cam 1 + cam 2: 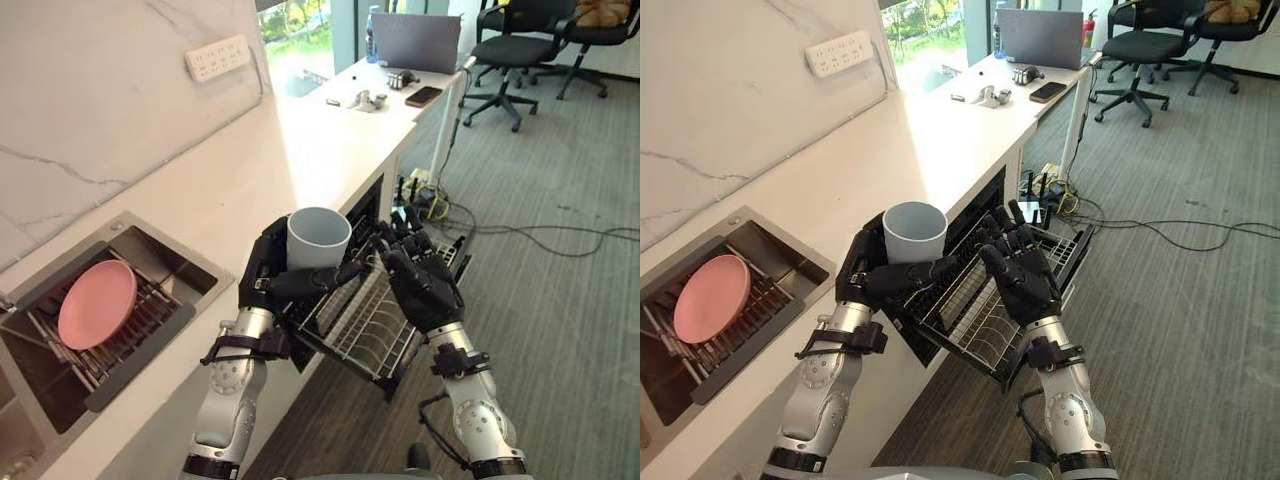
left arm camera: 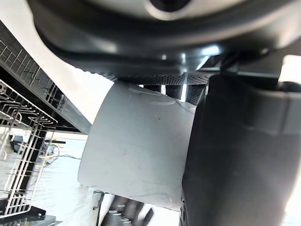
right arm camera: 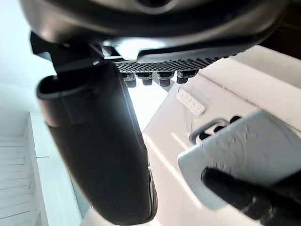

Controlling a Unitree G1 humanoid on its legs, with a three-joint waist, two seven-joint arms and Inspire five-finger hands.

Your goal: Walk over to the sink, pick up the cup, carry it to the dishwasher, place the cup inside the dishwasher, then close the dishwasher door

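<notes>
My left hand (image 1: pixel 268 272) is curled round a pale grey-blue cup (image 1: pixel 318 238), held upright with its mouth up, over the counter's front edge. In the left wrist view the cup (image 2: pixel 136 153) sits against the palm. Just right of the cup my right hand (image 1: pixel 425 283) hovers with straight, spread fingers and holds nothing. Under both hands the dishwasher's wire rack (image 1: pixel 368 325) is pulled out over the open door (image 1: pixel 425 320). In the right wrist view the cup (image 3: pixel 254 150) shows past the thumb (image 3: pixel 99 146).
A sink (image 1: pixel 170 262) set in the white counter (image 1: pixel 270 160) at the left holds a pink plate (image 1: pixel 96 303) on a wire rack. A desk (image 1: pixel 395 85) with a laptop (image 1: pixel 415 42) and small items stands beyond. Office chairs (image 1: pixel 520 50) and cables (image 1: pixel 520 232) lie on the grey carpet at right.
</notes>
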